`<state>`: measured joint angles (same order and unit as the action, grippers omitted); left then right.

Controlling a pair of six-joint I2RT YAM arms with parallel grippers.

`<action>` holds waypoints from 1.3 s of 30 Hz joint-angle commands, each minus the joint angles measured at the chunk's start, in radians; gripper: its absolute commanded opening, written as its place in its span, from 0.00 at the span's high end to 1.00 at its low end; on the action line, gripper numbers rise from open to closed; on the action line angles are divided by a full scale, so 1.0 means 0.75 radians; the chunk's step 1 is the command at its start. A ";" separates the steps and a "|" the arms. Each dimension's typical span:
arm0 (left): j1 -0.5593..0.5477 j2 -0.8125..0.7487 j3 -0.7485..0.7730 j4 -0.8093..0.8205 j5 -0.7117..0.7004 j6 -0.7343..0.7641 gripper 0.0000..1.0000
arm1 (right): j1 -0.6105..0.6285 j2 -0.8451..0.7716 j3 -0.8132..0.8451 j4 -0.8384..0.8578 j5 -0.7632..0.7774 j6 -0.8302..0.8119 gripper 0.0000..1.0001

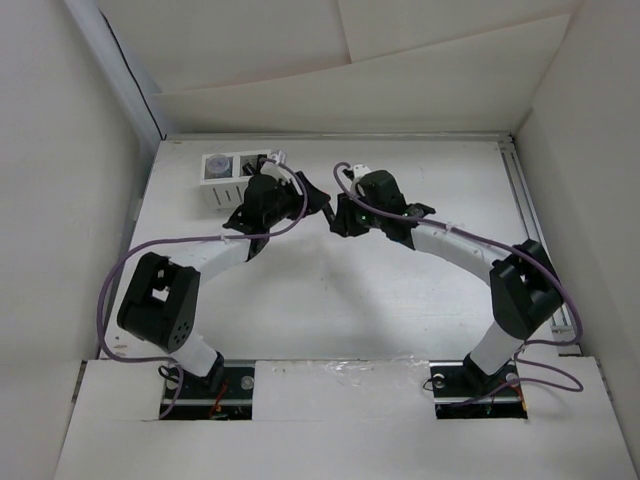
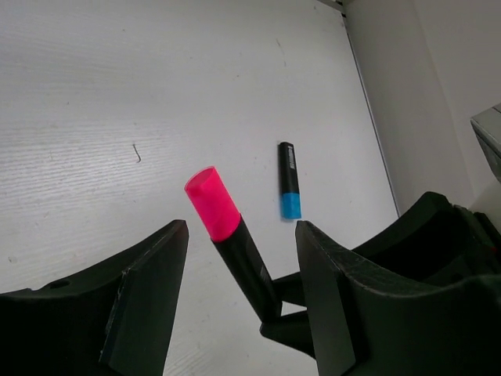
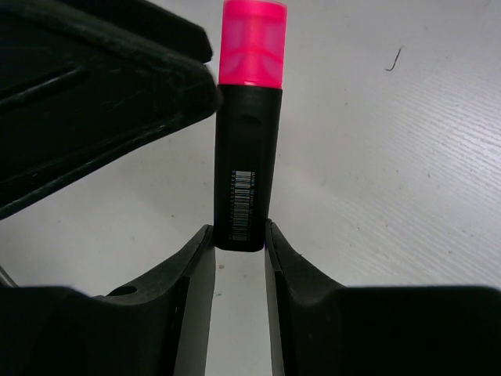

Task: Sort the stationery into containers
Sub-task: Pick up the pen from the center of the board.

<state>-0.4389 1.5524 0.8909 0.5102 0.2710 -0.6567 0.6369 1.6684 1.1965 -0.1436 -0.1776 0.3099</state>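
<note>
We see the right end effector (image 3: pixel 239 241) pinching the black base of the pink-capped highlighter (image 3: pixel 246 157). The left end effector (image 2: pixel 241 243) gapes wide around its capped half, gripping nothing. A blue-capped highlighter (image 2: pixel 289 180) lies flat on the worktop (image 2: pixel 117 94) beyond.

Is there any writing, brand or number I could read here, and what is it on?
Nothing is legible.
On the black-bodied highlighter with pink cap: a white barcode and tiny print, too small to read.
On the black-bodied highlighter with blue cap: pale marking on the barrel, too blurred to read.
</note>
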 commanded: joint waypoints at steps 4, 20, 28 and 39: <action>-0.004 0.069 0.080 0.050 0.044 0.006 0.48 | 0.057 -0.040 0.020 0.077 -0.019 -0.008 0.95; -0.004 0.019 0.070 0.048 0.017 0.006 0.89 | 0.069 -0.052 0.033 0.077 -0.003 0.004 0.86; -0.004 -0.088 0.045 -0.014 -0.177 0.019 0.93 | 0.069 -0.203 0.004 0.077 0.012 0.004 0.37; 0.145 -0.194 0.207 -0.206 -0.755 0.047 0.92 | 0.057 -0.510 -0.227 0.065 0.206 0.004 0.30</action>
<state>-0.3557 1.4570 0.9585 0.3763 -0.1036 -0.6472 0.6815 1.3018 1.0603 -0.1215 -0.0872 0.3138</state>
